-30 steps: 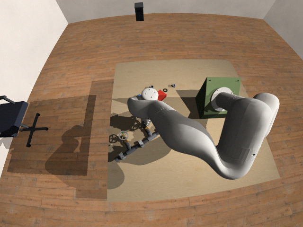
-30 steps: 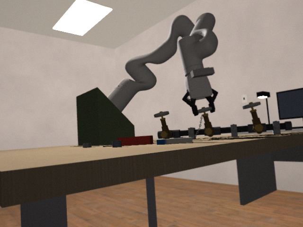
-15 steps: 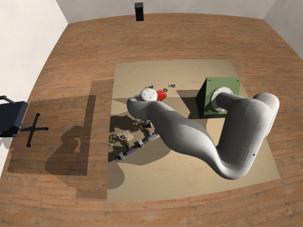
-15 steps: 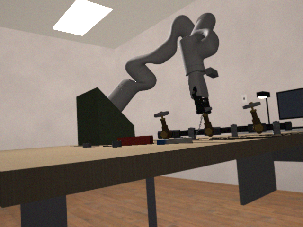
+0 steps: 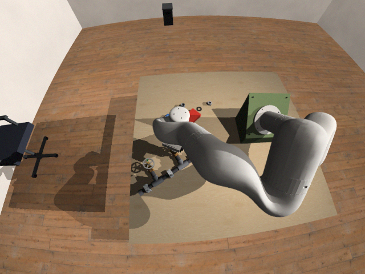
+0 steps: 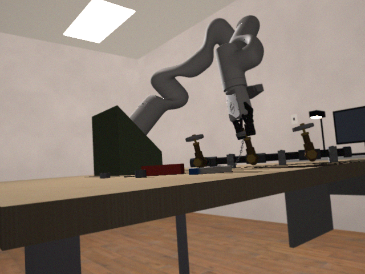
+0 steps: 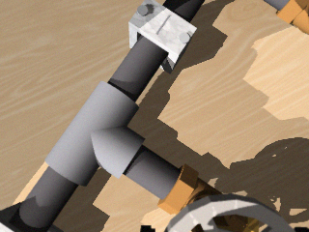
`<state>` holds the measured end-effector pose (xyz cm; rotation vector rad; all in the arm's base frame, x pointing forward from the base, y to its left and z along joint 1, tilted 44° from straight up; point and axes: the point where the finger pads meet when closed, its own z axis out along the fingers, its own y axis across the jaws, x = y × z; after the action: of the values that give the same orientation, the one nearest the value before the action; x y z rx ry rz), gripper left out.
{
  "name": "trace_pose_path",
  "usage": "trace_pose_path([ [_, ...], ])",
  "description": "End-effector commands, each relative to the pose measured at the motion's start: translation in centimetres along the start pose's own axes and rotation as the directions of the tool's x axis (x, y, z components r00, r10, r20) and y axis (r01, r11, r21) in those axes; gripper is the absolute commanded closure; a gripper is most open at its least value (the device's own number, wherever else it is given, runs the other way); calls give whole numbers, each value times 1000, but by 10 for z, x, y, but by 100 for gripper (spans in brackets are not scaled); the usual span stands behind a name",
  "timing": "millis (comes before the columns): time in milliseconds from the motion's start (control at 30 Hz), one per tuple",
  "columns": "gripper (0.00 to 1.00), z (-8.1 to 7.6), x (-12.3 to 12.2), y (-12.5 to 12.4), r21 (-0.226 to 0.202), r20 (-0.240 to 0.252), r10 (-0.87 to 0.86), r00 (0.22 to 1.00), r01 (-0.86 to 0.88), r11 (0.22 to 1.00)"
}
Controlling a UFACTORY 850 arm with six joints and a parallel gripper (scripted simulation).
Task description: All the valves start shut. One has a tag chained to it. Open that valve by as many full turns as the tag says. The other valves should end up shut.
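A dark pipe (image 6: 265,156) on the table carries three brass valves. The middle valve (image 6: 251,153) has a chain (image 6: 240,152) hanging from it; the tag's face does not show. My gripper (image 6: 244,134) points down and is shut on the middle valve's handwheel, whose grey rim shows at the bottom of the wrist view (image 7: 232,217). The left valve (image 6: 195,147) and the right valve (image 6: 305,138) stand apart from the fingers. In the overhead view the arm hides the gripper; one handwheel (image 5: 147,158) and the pipe (image 5: 165,175) show.
The green base block (image 5: 262,117) stands at the right. A red block (image 6: 162,169), a flat blue-grey piece (image 6: 210,170) and small nuts (image 5: 209,103) lie on the table. A pipe tee (image 7: 97,140) and clamp (image 7: 161,29) are in the wrist view.
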<state>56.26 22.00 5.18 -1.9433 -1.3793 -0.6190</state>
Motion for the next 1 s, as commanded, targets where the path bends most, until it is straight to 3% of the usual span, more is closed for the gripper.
trace_pose_path([
  [0,100,-1,1,1,-32,-30,-182,983,181,983],
  [267,100,-1,1,1,-37,-24,-337,941,336,941],
  [633,100,-1,1,1,-38,-23,-369,929,368,929],
  [667,0,-1,1,1,-38,-23,-369,929,368,929],
  [967,0,-1,1,1,-38,-23,-369,929,368,929],
])
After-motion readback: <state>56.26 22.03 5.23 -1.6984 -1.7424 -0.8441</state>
